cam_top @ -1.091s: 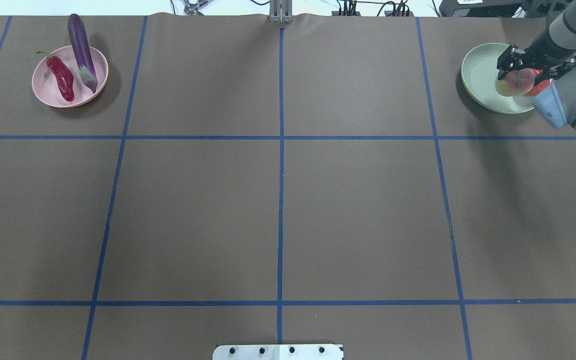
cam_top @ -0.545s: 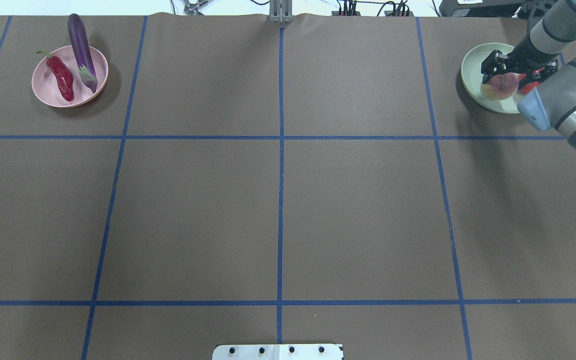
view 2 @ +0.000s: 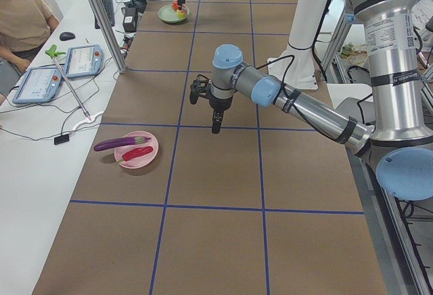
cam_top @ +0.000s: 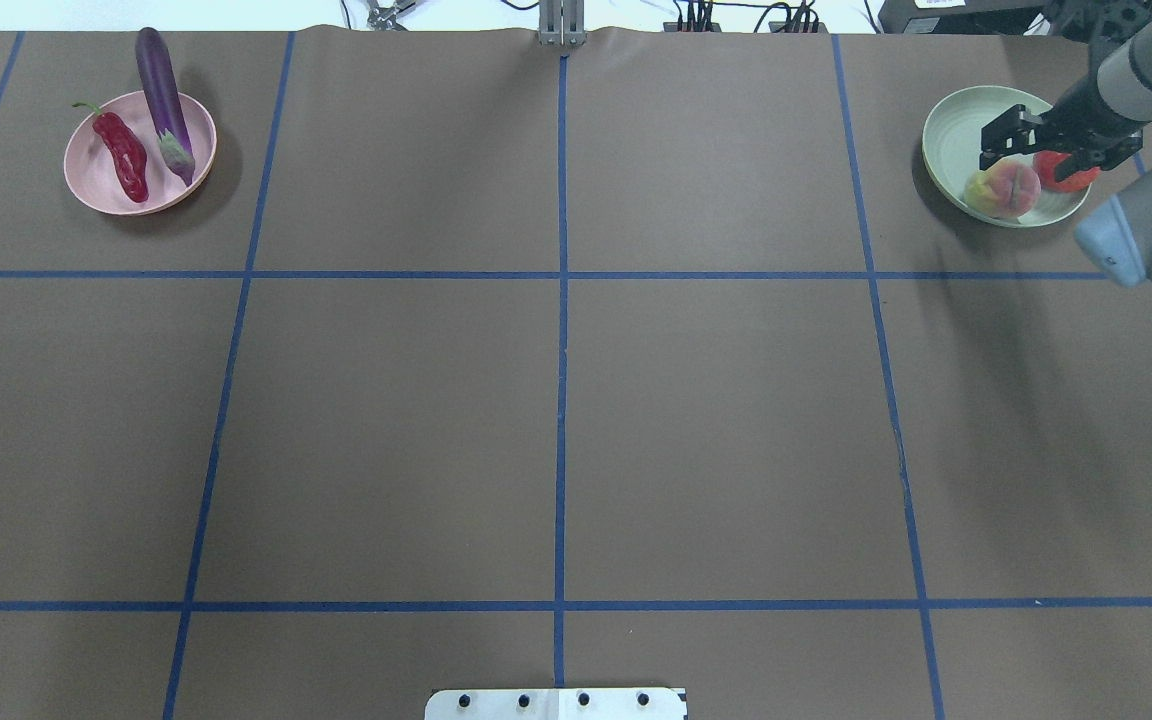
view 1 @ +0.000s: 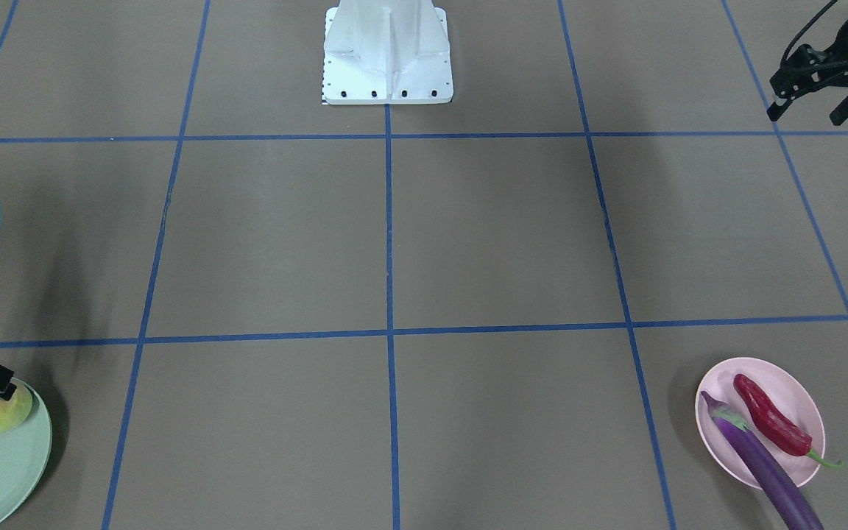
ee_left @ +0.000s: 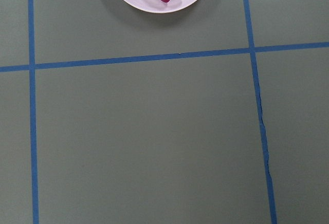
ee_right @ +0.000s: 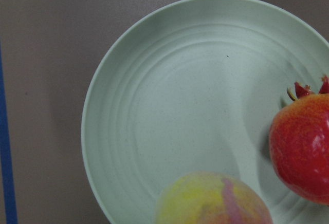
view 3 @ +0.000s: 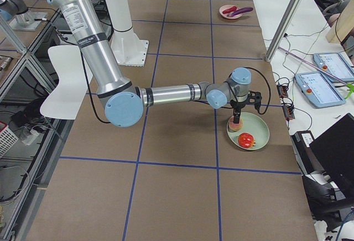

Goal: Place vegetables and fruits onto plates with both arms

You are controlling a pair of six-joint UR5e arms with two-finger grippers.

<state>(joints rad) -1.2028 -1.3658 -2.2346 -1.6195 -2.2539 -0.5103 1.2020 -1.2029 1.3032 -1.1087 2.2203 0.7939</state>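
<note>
The peach (cam_top: 1004, 190) and the pomegranate (cam_top: 1066, 172) lie side by side on the mint green plate (cam_top: 951, 135) at the far right. My right gripper (cam_top: 1031, 150) hovers just above them, open and empty. In the right wrist view the peach (ee_right: 213, 201) and the pomegranate (ee_right: 303, 152) sit at the edge of the plate (ee_right: 169, 106). The purple eggplant (cam_top: 164, 100) and the red chili (cam_top: 124, 155) lie on the pink plate (cam_top: 96, 190) at the far left. My left gripper (view 1: 810, 103) is open and empty, raised near the table's left edge, not far from that plate.
The white pedestal base (view 1: 387, 51) stands at the table's near middle. Blue tape lines cross the brown table (cam_top: 556, 400). An operator and tablets (view 2: 40, 78) are beside the table's far edge.
My right gripper carried the peach over the green plate, let it go beside the pomegranate and opened above it. My left gripper left the overhead view's left edge.
</note>
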